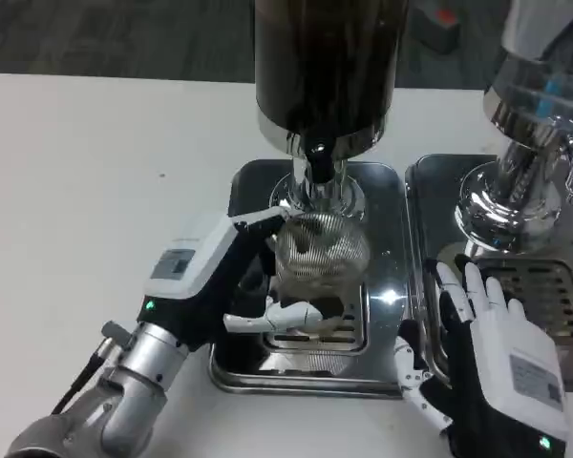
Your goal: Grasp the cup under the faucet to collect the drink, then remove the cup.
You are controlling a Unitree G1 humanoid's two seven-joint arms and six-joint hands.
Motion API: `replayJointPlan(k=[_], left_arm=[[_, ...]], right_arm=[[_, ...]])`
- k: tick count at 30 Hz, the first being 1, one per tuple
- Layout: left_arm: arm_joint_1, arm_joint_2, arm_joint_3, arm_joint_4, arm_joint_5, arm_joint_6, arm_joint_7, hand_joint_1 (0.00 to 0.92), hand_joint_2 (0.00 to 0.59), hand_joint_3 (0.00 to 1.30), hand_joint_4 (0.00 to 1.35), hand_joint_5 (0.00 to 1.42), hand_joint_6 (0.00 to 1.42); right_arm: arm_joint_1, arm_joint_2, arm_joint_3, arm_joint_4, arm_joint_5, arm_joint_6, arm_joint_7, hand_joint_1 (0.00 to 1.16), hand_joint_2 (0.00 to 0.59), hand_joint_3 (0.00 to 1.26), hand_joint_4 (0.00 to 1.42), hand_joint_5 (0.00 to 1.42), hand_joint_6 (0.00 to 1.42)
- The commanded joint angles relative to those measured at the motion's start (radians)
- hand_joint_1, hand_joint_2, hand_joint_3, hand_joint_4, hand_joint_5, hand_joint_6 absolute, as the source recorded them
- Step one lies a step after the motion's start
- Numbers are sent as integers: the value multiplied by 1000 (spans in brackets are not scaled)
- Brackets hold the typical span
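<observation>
A clear ribbed glass cup (320, 256) stands on the drip grate (332, 329) of the steel tray (382, 377), right below the black faucet (316, 153) of the dark drink dispenser (327, 67). My left hand (220, 277) grips the cup from its left side, thumb across the front near the base. My right hand (487, 358) rests at the gap between the two trays, fingers spread and holding nothing.
A second dispenser with a chrome base (511, 196) stands on its own tray (435, 176) at the right. White table (95, 191) stretches to the left.
</observation>
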Motion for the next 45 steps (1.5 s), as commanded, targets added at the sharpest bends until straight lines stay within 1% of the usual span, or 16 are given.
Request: replayJointPlan(k=[1, 5, 7, 9, 11, 14, 21, 23, 25, 27, 29, 32, 36, 41, 43, 45], left_arm=[[-6, 3, 1, 15, -24, 5, -13, 177, 69, 412, 489, 714, 529], [-8, 4, -3, 23, -31, 18, -53, 107, 59, 305, 421, 641, 442], [-9, 6, -9, 23, -32, 20, -68, 74, 38, 256, 390, 606, 395], [-12, 17, -31, 10, -3, 32, -51, 29, 17, 221, 358, 583, 364], [-12, 25, -49, -4, 20, 42, -29, 7, 6, 195, 354, 566, 361], [-3, 31, -42, -11, 6, 42, -28, 0, 0, 155, 328, 549, 330], [65, 95, 25, -76, -77, -11, -55, 0, 8, 95, 312, 519, 302], [95, 146, 34, -135, -53, -18, -11, 0, 14, 92, 305, 505, 299], [126, 191, 56, -189, -47, -14, 16, 0, 17, 71, 252, 467, 273], [145, 211, 80, -221, -63, -4, 12, 0, 20, 13, 126, 358, 176], [166, 228, 102, -254, -84, -1, -10, 0, 29, 1, 12, 213, 77], [207, 254, 135, -322, -108, -14, -38, 0, 43, 0, 0, 118, 20], [253, 267, 175, -397, -156, -37, -91, 0, 60, 0, 0, 42, 0], [278, 271, 221, -465, -211, -82, -160, 0, 68, 0, 0, 1, 0], [292, 270, 242, -503, -258, -121, -202, 0, 69, 0, 0, 0, 0], [296, 265, 247, -523, -352, -159, -284, 0, 70, 0, 0, 0, 0]], right_arm=[[5, 5, -2, -19, 0, 6, -8, 336, 520, 105, 0, 0, 0], [3, 4, -5, -17, 6, 4, -5, 338, 520, 105, 0, 0, 0], [3, 5, -5, -16, 8, 3, -5, 339, 520, 105, 0, 0, 0], [3, 6, -5, -15, 8, 3, -7, 339, 521, 105, 0, 0, 0], [2, 5, -4, -13, 6, 3, -8, 340, 521, 105, 0, 0, 0], [-3, 4, -4, -8, 6, 2, -8, 340, 521, 105, 0, 0, 0], [-6, -8, -6, -9, -5, -3, -16, 348, 529, 72, 0, 0, 0], [-17, -19, -6, -4, -15, 6, 1, 355, 541, 65, 0, 0, 0], [-27, -29, -7, 1, -21, 12, 16, 371, 536, 53, 0, 0, 0], [-42, -46, -7, 7, -32, 14, 31, 374, 535, 52, 0, 0, 0], [-51, -55, -6, 7, -46, 19, 40, 377, 535, 49, 0, 0, 0], [-60, -55, -5, 9, -84, 54, 54, 386, 536, 34, 0, 0, 0], [-63, -62, -9, 7, -100, 73, 67, 384, 543, 13, 0, 0, 0], [-66, -72, -6, 12, -112, 78, 64, 381, 544, 0, 0, 0, 0], [-61, -72, -5, 10, -122, 81, 57, 377, 544, 0, 0, 0, 0], [-54, -68, -5, 5, -130, 88, 48, 373, 542, 0, 0, 0, 0]])
